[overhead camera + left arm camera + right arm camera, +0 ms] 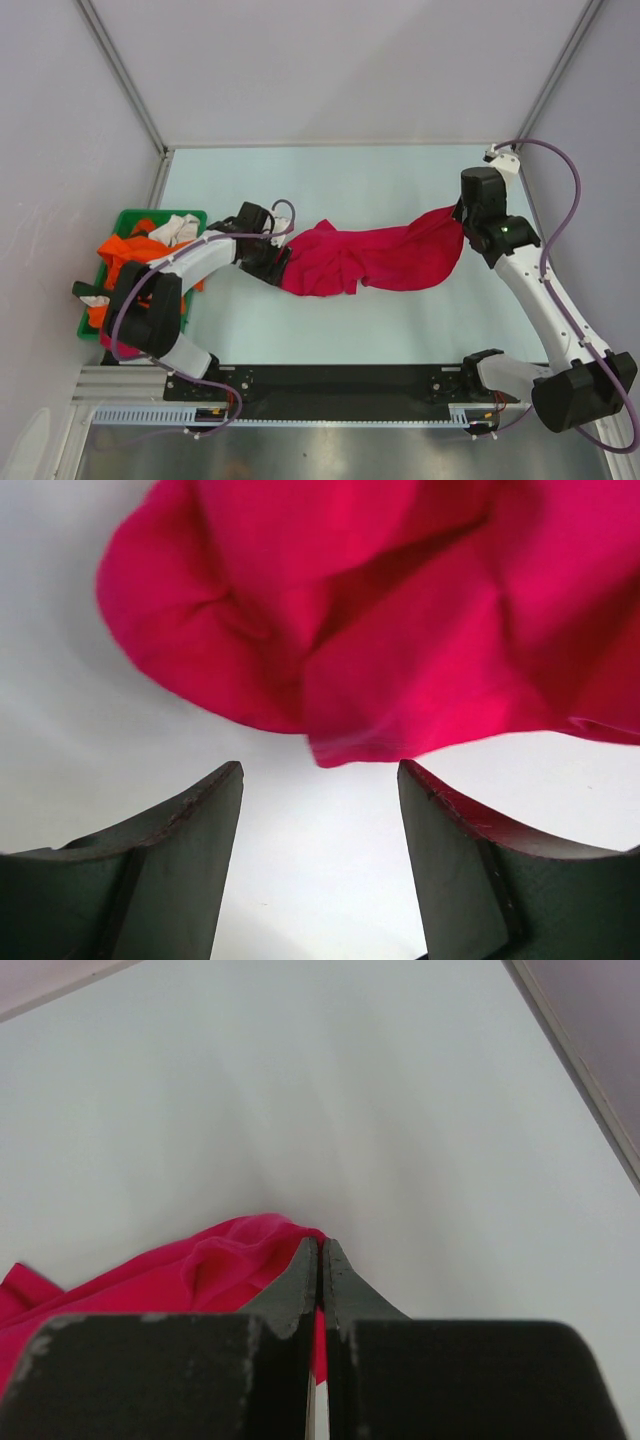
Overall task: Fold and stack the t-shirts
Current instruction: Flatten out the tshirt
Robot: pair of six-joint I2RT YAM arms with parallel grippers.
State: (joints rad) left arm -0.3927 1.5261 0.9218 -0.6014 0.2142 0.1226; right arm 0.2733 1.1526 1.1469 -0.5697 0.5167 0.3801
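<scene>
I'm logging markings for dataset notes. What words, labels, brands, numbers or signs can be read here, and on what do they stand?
None can be read in any view.
The red t-shirt shows no print or tag.
The green basket shows no lettering.
The fine pattern along the rail at the near edge is too small to make out.

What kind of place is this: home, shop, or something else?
Probably a robot lab cell, not a home: blank panels in a metal frame enclose the table, the left arm and right arm are bolted to a rail, and a bin holds clothes.
</scene>
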